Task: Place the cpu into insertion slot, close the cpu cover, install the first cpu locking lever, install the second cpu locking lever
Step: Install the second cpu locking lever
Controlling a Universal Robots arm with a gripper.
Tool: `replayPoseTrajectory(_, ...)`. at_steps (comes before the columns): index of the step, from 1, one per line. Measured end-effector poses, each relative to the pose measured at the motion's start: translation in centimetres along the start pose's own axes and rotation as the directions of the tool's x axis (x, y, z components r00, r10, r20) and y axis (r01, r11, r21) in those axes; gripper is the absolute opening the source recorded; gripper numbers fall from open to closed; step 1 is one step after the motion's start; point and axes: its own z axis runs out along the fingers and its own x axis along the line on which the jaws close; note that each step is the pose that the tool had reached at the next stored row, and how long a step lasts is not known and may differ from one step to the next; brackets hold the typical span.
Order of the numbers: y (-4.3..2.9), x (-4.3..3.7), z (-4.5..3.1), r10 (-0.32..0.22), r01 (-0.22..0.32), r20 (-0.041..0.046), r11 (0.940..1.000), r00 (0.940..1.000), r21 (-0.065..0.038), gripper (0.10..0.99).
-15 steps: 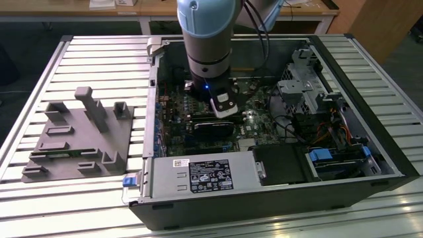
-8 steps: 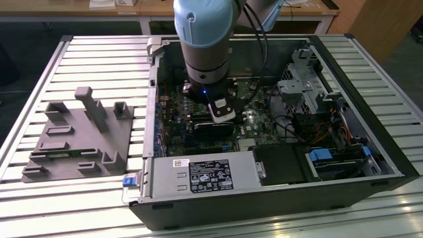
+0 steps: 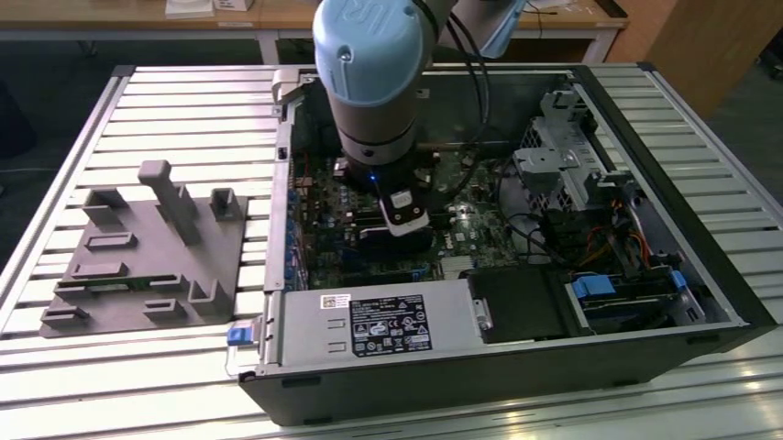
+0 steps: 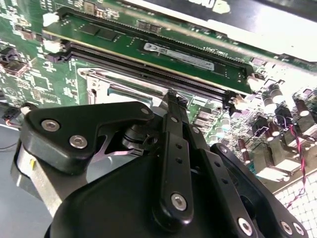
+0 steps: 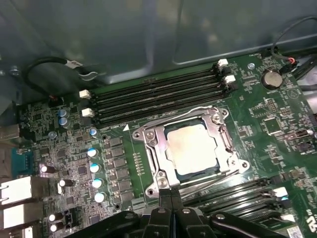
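Slatted table point(image 3: 159, 82) bearing an open computer case point(image 3: 636, 312).
End effector point(image 5: 172, 194) with fingers pressed together, empty, beside the cpu cover point(image 5: 159, 153) lying over the cpu point(image 5: 192, 148).

A slatted metal table point(image 3: 73, 385) carries a computer case point(image 3: 490, 376) and grey fixture point(image 3: 141, 261).

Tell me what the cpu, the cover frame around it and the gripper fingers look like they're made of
The cpu: dull silver-grey metal top, matte, softly reflecting light. The cpu cover lying over it: thin bright silvery metal, probably stamped steel, with glinting edges. The gripper fingers: matte black links with silver screw heads; painted metal or hard plastic, hard to tell which.
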Motion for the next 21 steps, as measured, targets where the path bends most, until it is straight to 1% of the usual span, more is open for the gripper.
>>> replayPoseTrajectory(6,-0.38,0.31,0.61,0.002,-0.002,-0.0057,0.9998,1.0,-0.022,0.106)
replayPoseTrajectory(13,-0.7,0.69,1.2,0.003,-0.003,-0.01,0.9993,0.9999,-0.036,0.106)
replayPoseTrajectory(17,-0.83,0.82,1.43,0.003,-0.003,-0.0113,0.9992,0.9999,-0.041,0.106)
replayPoseTrajectory(21,-0.9,0.93,1.54,0.003,-0.003,-0.0115,0.9992,0.9999,-0.041,0.106)
